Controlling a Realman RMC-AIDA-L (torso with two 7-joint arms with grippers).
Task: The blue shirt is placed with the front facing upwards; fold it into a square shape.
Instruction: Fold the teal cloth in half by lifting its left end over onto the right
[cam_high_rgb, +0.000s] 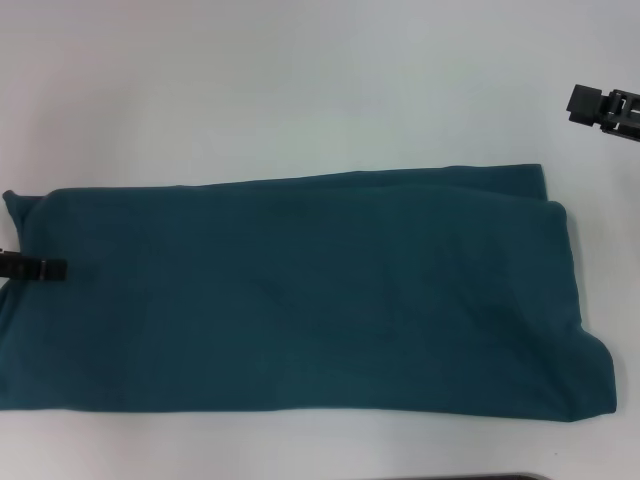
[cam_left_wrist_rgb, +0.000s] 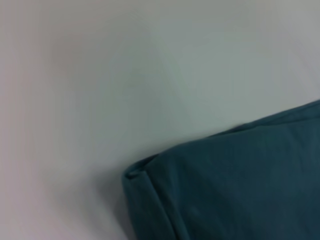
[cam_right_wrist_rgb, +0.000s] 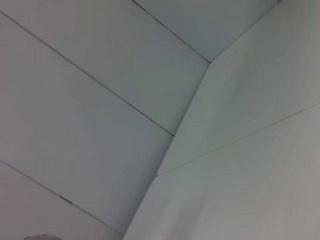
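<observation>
The blue shirt (cam_high_rgb: 300, 295) lies nearest the camera in the head view, filling the lower half of the frame as a long horizontal band on the white surface (cam_high_rgb: 300, 90). Its plain side is up; no print shows, and doubled layers are visible along its right end. Judged from this, the lengthwise folds are done, and the remaining step is to bring one end over the other to shorten the band into a square.

The left end effector (cam_high_rgb: 35, 268) sits at the left edge of the frame, over the shirt's left end; whether it is wide, narrow or holding cloth cannot be told. The right end effector (cam_high_rgb: 605, 108) is in the upper right of the frame, well apart from the shirt; its state also cannot be told.

The left wrist view alone shows a layered corner of the shirt (cam_left_wrist_rgb: 225, 190) at lower right, with stacked edges. The right wrist view shows only pale panels, no shirt.
</observation>
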